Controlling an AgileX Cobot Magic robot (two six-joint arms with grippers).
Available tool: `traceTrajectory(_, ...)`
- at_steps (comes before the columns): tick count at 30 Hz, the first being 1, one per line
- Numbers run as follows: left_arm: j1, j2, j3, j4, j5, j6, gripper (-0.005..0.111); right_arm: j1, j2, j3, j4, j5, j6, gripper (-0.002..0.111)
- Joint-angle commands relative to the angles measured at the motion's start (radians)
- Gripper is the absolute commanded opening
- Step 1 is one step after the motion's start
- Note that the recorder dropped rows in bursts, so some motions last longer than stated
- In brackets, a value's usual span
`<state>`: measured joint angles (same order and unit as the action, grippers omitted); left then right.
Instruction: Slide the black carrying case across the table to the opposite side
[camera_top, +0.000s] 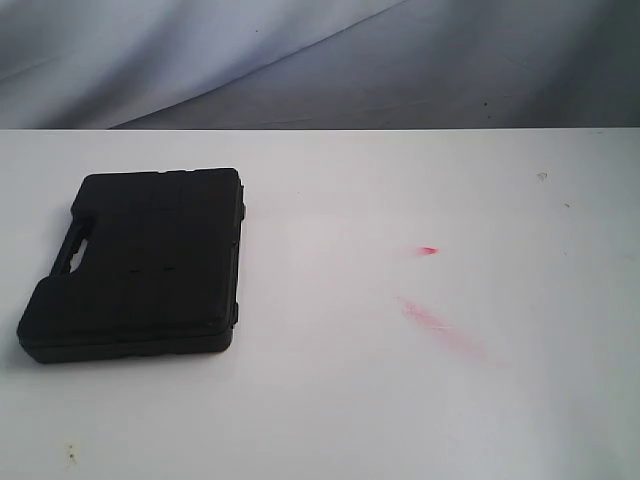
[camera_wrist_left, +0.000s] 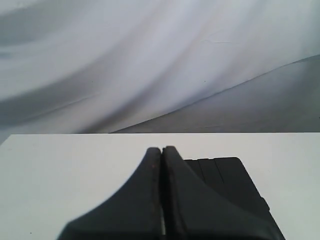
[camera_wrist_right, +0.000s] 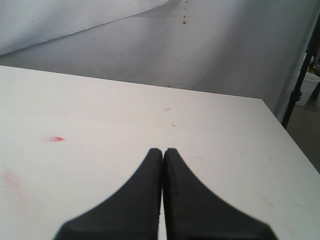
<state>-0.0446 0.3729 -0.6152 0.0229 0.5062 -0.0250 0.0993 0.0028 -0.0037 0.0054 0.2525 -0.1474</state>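
The black carrying case (camera_top: 140, 262) lies flat on the left part of the white table (camera_top: 420, 400), its handle on the left side. Neither arm shows in the exterior view. In the left wrist view my left gripper (camera_wrist_left: 161, 150) is shut, its two black fingers pressed together with nothing between them, and the case (camera_wrist_left: 235, 180) lies just beyond and to one side of the fingers. My right gripper (camera_wrist_right: 163, 151) is likewise shut and empty over bare table (camera_wrist_right: 100, 110), away from the case.
Red marks (camera_top: 430, 250) and a faint red smear (camera_top: 435, 322) stain the table's right half. A grey cloth backdrop (camera_top: 320, 60) hangs behind the far edge. In the right wrist view the table's edge (camera_wrist_right: 285, 145) and a dark stand leg (camera_wrist_right: 300, 75) appear.
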Motion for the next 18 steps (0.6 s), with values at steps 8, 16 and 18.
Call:
traceTrajectory(8, -0.002, -0.36, 0.281, -0.014, -0.088, 0.015, 0.0, -0.008, -0.003, 0.004, 0.0, -0.001, 0.0, 0.0)
traceTrajectory(16, -0.002, -0.373, 0.465, -0.09, -0.291, -0.026, 0.0, -0.008, -0.003, 0.004, 0.0, -0.001, 0.0, 0.0)
traceTrajectory(18, -0.002, -0.373, 0.494, -0.103, -0.322, -0.026, 0.0, -0.008, -0.003, 0.004, 0.0, -0.001, 0.0, 0.0)
